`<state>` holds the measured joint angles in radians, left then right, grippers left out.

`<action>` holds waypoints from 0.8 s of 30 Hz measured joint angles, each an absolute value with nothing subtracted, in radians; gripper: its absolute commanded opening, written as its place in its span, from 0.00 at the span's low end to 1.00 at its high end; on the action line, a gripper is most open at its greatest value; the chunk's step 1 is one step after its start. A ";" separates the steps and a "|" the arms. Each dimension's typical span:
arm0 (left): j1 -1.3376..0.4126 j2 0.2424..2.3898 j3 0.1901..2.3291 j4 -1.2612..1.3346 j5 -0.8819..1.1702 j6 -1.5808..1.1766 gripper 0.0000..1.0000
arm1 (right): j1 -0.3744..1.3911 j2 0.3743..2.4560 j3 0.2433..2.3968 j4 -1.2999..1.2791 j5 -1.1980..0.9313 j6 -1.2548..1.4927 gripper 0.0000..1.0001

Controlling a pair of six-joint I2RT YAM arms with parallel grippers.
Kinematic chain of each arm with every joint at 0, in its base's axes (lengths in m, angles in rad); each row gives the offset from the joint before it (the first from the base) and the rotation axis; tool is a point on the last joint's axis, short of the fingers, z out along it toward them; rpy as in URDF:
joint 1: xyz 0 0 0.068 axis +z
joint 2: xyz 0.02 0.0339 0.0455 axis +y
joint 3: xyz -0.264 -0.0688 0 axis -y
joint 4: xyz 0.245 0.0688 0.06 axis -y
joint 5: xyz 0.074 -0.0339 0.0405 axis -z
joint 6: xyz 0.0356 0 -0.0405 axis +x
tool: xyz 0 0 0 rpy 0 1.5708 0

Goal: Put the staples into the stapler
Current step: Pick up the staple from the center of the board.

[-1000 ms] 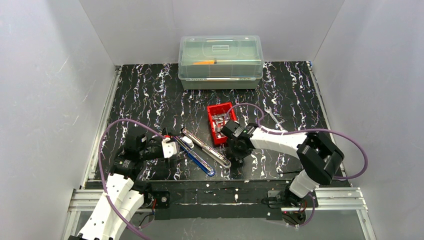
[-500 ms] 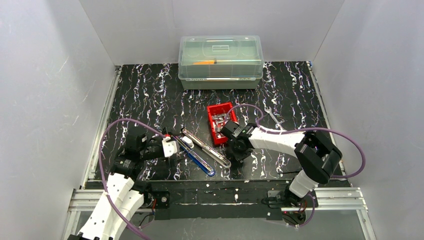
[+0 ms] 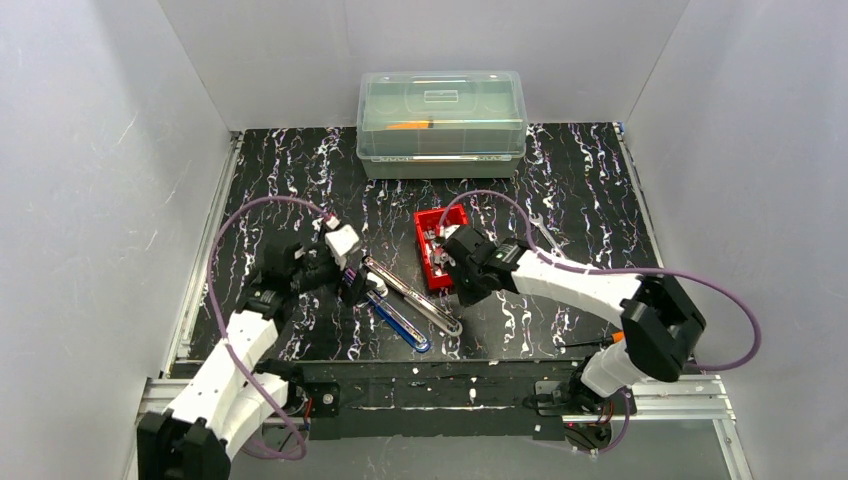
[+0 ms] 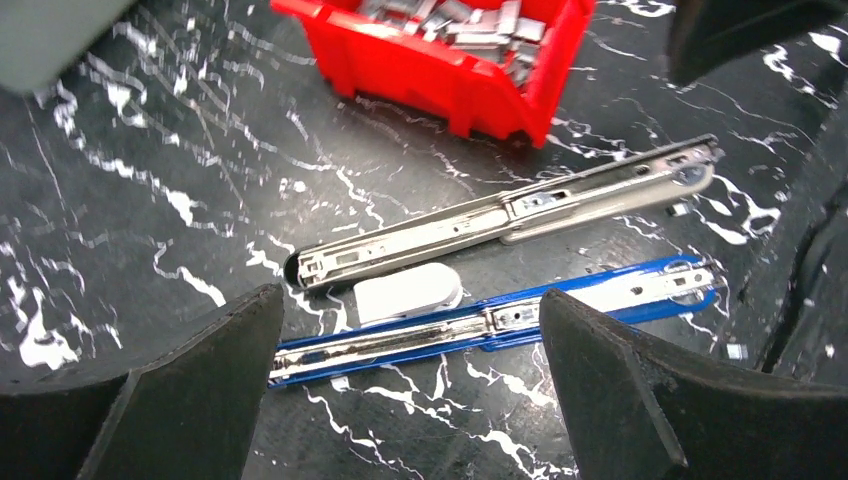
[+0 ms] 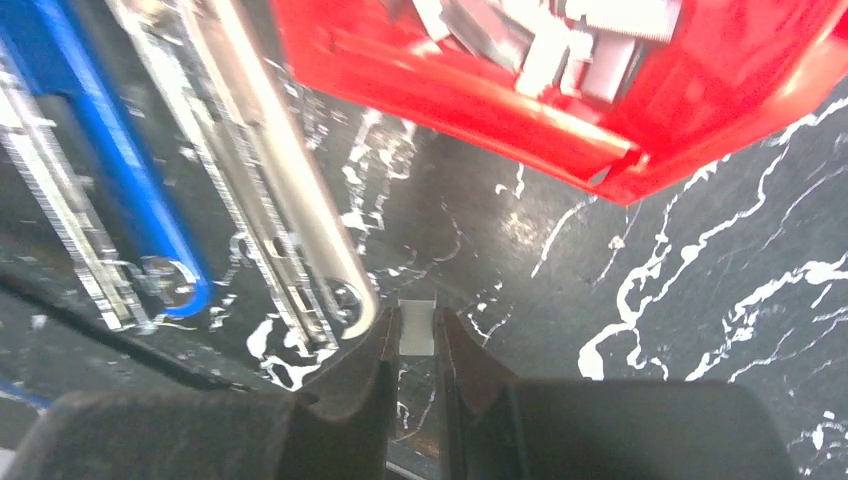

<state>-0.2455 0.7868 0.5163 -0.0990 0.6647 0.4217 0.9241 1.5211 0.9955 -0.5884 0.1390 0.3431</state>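
Right gripper (image 3: 466, 296) points down at the black, white-veined table (image 3: 290, 190), just near of the red plastic bin (image 3: 424, 250) and beside the near end of the stapler (image 3: 412, 296), which lies folded open flat. From above, its jaws are hidden. Left gripper (image 3: 354, 285) hangs over the stapler's far-left end. A clear lidded box (image 3: 442, 120) stands at the far edge, and a thin wrench (image 3: 545, 235) lies right of the bin.

From the left wrist, the left gripper (image 4: 410, 302) is spread wide and grasps nothing — its blunt black fingers (image 4: 190, 390) frame the stapler (image 4: 500, 215), a long silvery channel beside a blue arm with a white plastic cap. The staples (image 4: 450, 12), short grey blocks, lie heaped in the bin (image 4: 450, 75).

From the right wrist, the right gripper (image 5: 417, 345) is clenched on a staple strip (image 5: 417, 328) — a small pale-grey rectangle pinched between its tips, just right of the stapler's (image 5: 300, 200) rounded silvery end. More staples (image 5: 530, 35) fill the glossy bin (image 5: 480, 95) beyond.
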 measured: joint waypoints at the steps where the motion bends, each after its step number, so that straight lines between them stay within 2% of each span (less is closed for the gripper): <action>1: -0.245 0.826 0.533 -0.097 0.638 0.390 0.95 | 0.924 1.499 1.000 -0.579 0.131 0.331 0.20; 6: -0.245 0.992 0.584 -0.075 0.533 0.375 0.86 | 0.924 1.448 1.019 -0.534 0.105 0.281 0.20; 13: -0.244 1.244 0.688 -0.070 0.470 0.577 0.69 | 0.924 1.448 1.014 -0.500 0.093 0.238 0.20; 24: -0.241 1.406 0.813 -0.143 0.425 0.791 0.64 | 0.924 1.445 0.974 -0.452 0.094 0.227 0.20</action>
